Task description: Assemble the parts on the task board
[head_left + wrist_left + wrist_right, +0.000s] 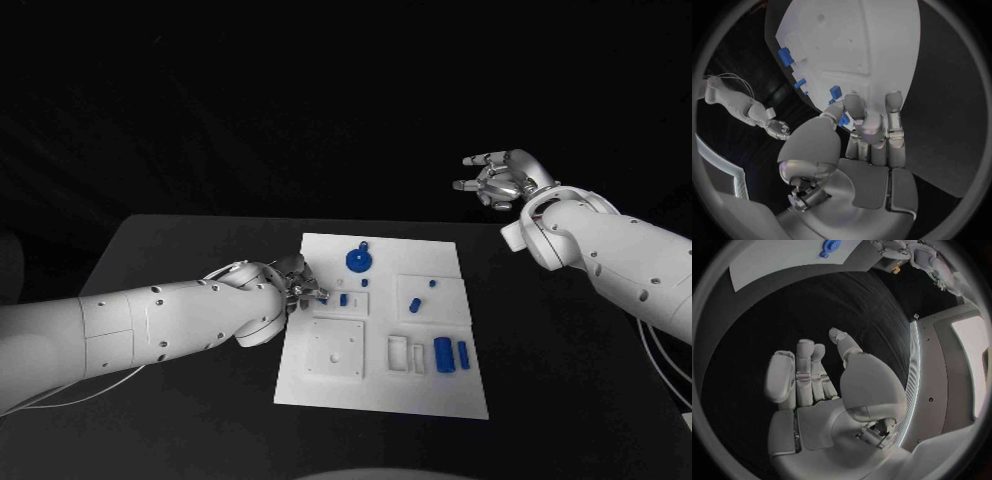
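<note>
The white task board (378,385) lies in the middle of the black table. My left hand (296,285) rests at the board's left edge. In the left wrist view its thumb and a finger pinch a small blue part (844,119) just above the board (873,45). Another small blue part (346,297) stands in the board right beside those fingertips. A blue round disc (359,262) lies near the far edge. Two blue blocks (451,354) sit at the near right. My right hand (498,178) hangs raised beyond the table's far right, fingers apart and holding nothing (817,385).
Two more small blue pieces (414,305) (430,284) stand on the board's right half. A raised white square plate (335,350) with a hole sits at the near left. My right forearm (606,250) reaches over the table's right side.
</note>
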`<state>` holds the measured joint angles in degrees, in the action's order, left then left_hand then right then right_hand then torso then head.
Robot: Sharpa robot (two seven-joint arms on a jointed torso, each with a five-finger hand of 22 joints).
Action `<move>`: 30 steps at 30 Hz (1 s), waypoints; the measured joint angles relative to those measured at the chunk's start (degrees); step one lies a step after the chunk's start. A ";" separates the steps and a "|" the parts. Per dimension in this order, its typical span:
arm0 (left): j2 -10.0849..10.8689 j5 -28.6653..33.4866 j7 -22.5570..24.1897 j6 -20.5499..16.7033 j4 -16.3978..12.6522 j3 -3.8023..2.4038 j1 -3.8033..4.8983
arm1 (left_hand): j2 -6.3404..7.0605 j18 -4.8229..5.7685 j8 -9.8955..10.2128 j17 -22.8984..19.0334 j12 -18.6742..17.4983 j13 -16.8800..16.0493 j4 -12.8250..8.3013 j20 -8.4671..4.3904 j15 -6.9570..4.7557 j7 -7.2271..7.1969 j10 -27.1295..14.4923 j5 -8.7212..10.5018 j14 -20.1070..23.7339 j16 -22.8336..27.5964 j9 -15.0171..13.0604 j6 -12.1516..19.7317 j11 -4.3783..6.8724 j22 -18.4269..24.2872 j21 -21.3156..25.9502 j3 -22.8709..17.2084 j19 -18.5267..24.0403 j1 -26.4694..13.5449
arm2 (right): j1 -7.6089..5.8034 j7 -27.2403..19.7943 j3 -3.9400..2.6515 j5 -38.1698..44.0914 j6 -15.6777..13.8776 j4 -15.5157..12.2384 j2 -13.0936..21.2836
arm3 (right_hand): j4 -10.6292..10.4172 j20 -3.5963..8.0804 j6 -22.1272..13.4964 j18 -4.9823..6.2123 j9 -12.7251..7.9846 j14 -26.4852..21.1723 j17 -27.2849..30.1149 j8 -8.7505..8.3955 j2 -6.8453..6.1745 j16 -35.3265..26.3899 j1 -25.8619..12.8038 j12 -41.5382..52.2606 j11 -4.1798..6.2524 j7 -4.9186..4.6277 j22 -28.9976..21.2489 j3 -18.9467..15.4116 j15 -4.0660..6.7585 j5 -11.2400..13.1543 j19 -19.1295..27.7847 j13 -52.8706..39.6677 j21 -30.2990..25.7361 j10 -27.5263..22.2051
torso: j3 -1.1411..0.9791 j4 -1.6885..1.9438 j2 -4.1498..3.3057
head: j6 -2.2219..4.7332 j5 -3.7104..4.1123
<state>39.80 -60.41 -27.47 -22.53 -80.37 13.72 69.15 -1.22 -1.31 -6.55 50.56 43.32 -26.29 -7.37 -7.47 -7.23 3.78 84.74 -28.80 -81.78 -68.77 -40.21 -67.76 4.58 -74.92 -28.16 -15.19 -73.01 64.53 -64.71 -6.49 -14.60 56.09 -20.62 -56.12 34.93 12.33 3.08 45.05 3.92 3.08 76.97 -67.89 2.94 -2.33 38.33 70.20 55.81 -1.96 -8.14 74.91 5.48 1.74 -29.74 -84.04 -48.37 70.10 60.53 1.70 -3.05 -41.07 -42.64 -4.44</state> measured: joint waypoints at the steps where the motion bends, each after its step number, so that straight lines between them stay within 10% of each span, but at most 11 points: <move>1: -0.06 -0.07 0.00 0.00 0.07 0.00 -0.02 | -0.11 0.00 -0.08 -0.07 0.00 0.03 0.00 0.00 0.00 0.00 0.00 0.01 0.00 0.00 -0.13 0.00 0.00 0.00 0.00 0.00 0.00 -0.11 | 0.00 0.00 0.00 0.00 0.01 0.00 0.01 | 0.00 0.00 0.00 0.00 0.00 0.00 0.00 0.00 0.00 0.00 0.00 0.00 0.00 0.00 0.00 0.00 0.00 0.00 0.00 0.00 0.00 0.00 | -0.01 0.00 0.00 | 0.03 0.00; 30: -0.61 -1.18 0.04 1.01 0.41 -0.10 -0.11 | -0.23 0.00 0.13 -0.48 0.00 0.13 0.12 0.00 0.12 0.01 0.19 0.25 -0.07 0.28 -4.28 -0.01 -0.21 0.01 0.00 -0.14 0.00 -0.23 | 0.19 0.09 0.00 0.00 0.12 0.02 0.12 | -0.06 0.00 0.00 0.00 0.00 0.00 0.00 0.00 0.00 0.00 0.00 0.00 0.00 0.00 0.00 0.41 0.00 -0.27 0.00 0.00 0.00 0.00 | -0.04 -0.01 -0.01 | -0.16 0.00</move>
<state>39.19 -61.59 -27.44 -21.52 -79.96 13.62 69.04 -1.46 -1.31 -6.42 50.08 43.32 -26.17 -7.25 -7.47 -7.11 3.78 84.93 -28.55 -81.85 -68.50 -44.49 -67.76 4.38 -74.91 -28.16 -15.33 -73.01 64.30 -64.52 -6.41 -14.60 56.09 -20.50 -56.09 35.05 12.26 3.08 45.06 3.93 3.08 76.97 -67.89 2.94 -2.33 38.33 70.20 55.81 -1.96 -8.14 74.91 5.89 1.74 -30.01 -84.04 -48.37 70.10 60.53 1.66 -3.07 -41.08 -42.81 -4.44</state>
